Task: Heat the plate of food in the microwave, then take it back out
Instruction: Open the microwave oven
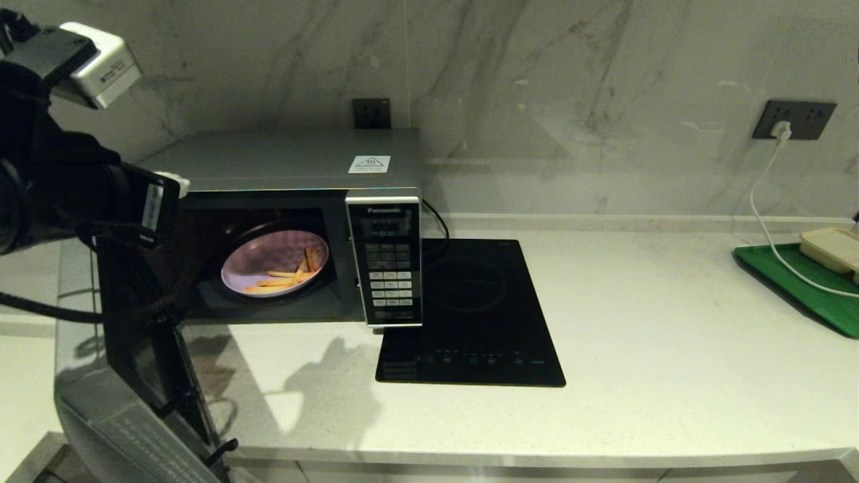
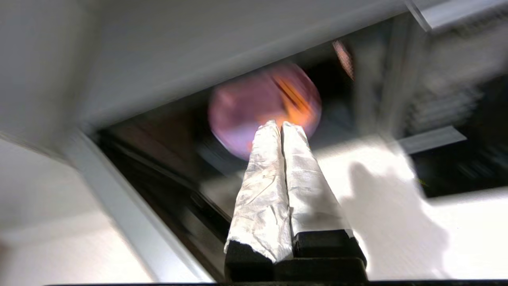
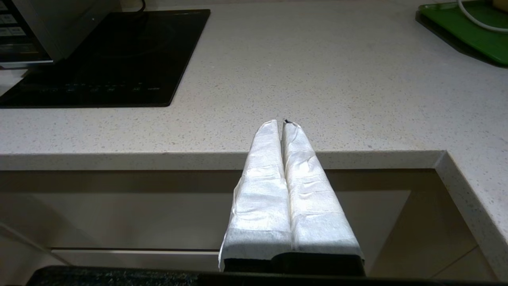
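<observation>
left gripper point(image 2: 281, 126) clenched empty, at 9 o'clock by the swung-open door point(image 1: 144, 376) | plate of food point(image 1: 275, 261) sat inside the microwave point(image 1: 288, 228) at 10 o'clock | next move judged: spread fingers first, enter low, pinch the near rim, keep it level | right gripper point(image 3: 282, 123) clenched empty, parked off the counter point(image 3: 317, 79) edge at 5 o'clock

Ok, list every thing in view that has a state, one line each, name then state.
microwave: door swung open, cavity exposed.
plate of food: inside the microwave cavity, fries on it.
left claw: shut, empty, in front of the open microwave.
right claw: shut, empty, parked off the counter edge.
induction hob: nothing on it.
white plug: plugged into the wall socket.
</observation>
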Tool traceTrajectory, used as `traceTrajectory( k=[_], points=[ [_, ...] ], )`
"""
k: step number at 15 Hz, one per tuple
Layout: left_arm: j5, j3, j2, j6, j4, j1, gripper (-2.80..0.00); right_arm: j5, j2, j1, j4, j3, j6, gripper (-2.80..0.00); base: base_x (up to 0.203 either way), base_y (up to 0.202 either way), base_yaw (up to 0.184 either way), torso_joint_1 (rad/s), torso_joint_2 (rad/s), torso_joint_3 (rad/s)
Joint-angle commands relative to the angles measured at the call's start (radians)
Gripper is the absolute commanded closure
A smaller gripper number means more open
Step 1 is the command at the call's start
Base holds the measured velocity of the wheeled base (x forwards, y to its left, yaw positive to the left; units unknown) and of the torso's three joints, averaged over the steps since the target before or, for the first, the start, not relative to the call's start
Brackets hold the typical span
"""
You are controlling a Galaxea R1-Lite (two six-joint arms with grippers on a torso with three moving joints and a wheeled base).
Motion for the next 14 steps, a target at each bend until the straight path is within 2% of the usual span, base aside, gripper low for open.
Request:
traceTrajectory(
  k=[1,3,4,5,7,8,9,11,13,14],
  points=[
    [-0.015,-0.051,-0.028,-0.108,0.224,-0.023,0.0,0.0,0.0,0.0,0.0,0.0,0.001,0.0,0.0,0.0,0.0,0.0,0.0,0.0],
    [-0.056,-0.057,-0.057,-0.191,0.325,-0.04,0.0,0.0,0.0,0.0,0.0,0.0,0.001,0.0,0.0,0.0,0.0,0.0,0.0,0.0],
    [-0.113,-0.056,-0.062,-0.272,0.343,-0.063,0.0,0.0,0.0,0.0,0.0,0.0,0.001,0.0,0.0,0.0,0.0,0.0,0.0,0.0],
    [-0.216,-0.056,-0.076,-0.351,0.374,-0.085,0.0,0.0,0.0,0.0,0.0,0.0,0.001,0.0,0.0,0.0,0.0,0.0,0.0,0.0],
    [-0.433,-0.045,-0.101,-0.443,0.461,-0.095,0.0,0.0,0.0,0.0,0.0,0.0,0.001,0.0,0.0,0.0,0.0,0.0,0.0,0.0],
    [-0.474,-0.002,-0.104,-0.449,0.473,-0.081,0.0,0.0,0.0,0.0,0.0,0.0,0.001,0.0,0.0,0.0,0.0,0.0,0.0,0.0],
    [-0.48,0.049,-0.101,-0.423,0.464,-0.063,0.0,0.0,0.0,0.0,0.0,0.0,0.001,0.0,0.0,0.0,0.0,0.0,0.0,0.0],
    [-0.457,0.17,-0.105,-0.29,0.39,-0.014,0.0,0.0,0.0,0.0,0.0,0.0,0.001,0.0,0.0,0.0,0.0,0.0,0.0,0.0],
    [-0.369,0.297,-0.112,-0.155,0.262,0.029,0.0,0.0,0.0,0.0,0.0,0.0,0.001,0.0,0.0,0.0,0.0,0.0,0.0,0.0],
    [-0.293,0.348,-0.11,-0.096,0.173,0.052,0.0,0.0,0.0,0.0,0.0,0.0,0.001,0.0,0.0,0.0,0.0,0.0,0.0,0.0]
  ],
)
